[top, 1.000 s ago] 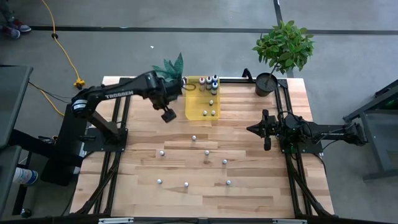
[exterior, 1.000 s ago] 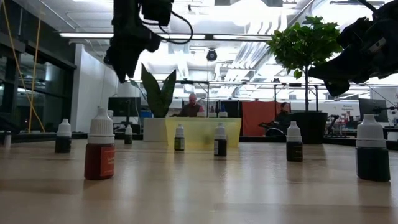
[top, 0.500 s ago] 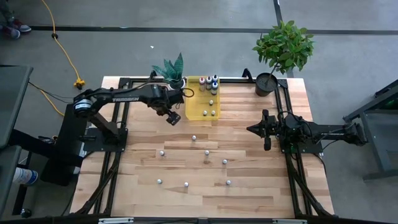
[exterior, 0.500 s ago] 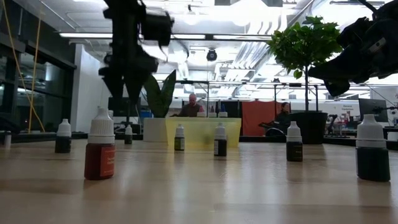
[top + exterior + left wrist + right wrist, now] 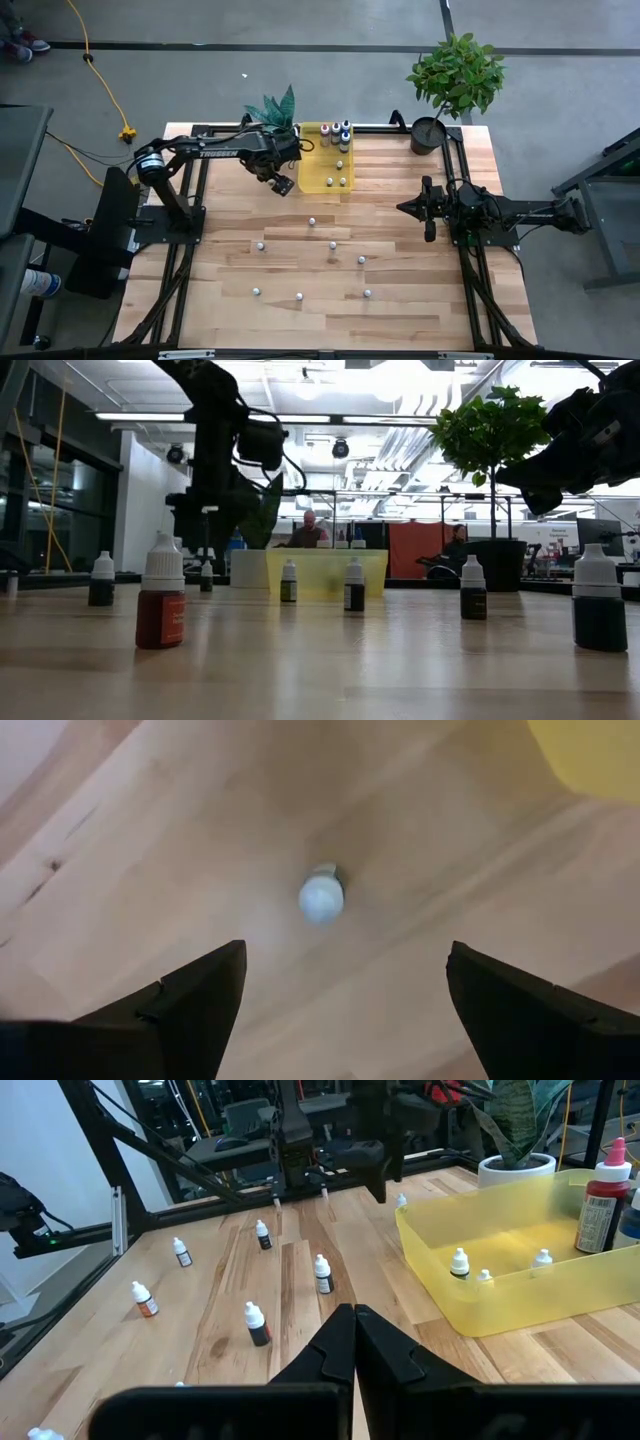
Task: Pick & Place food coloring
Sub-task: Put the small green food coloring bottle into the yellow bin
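Note:
Several tiny white-capped food coloring bottles stand scattered on the wooden table. More stand in the yellow tray at the far middle, the larger ones at its far end. My left gripper hangs open, pointing down, just left of the tray. One bottle stands upright on the table below it, and the fingers are above the cap, clear of it. My right gripper waits shut at the table's right.
A small spiky plant stands just beyond the left gripper at the far edge. A large potted plant stands at the far right corner. The tray's left wall is close beside the bottle under my left gripper. Bare wood lies along the near edge.
My left gripper has come down toward the table beside the tray's left wall and has rolled somewhat about its own axis. Its fingers have stayed open. No bottle has moved.

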Controlling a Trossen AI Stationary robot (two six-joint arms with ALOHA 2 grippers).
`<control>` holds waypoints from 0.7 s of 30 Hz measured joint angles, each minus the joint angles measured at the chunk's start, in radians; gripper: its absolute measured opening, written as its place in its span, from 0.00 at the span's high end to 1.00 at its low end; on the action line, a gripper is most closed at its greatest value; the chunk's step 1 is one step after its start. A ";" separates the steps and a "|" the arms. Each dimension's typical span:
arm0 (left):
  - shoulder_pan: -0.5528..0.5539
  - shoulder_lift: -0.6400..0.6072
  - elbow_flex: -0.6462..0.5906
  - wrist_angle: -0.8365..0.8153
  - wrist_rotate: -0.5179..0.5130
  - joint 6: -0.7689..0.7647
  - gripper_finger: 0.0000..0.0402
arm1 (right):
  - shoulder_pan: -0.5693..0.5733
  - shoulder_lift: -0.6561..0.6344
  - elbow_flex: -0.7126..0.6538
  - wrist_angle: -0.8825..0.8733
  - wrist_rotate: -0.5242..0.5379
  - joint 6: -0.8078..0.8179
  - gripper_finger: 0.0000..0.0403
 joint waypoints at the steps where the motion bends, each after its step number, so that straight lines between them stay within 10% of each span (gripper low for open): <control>1: 0.006 0.006 0.000 0.010 -0.003 0.000 0.18 | 0.000 0.000 0.000 0.000 0.000 0.000 1.00; 21: 0.051 0.040 0.000 0.025 -0.026 0.072 0.23 | 0.000 0.000 0.000 0.000 0.000 0.000 1.00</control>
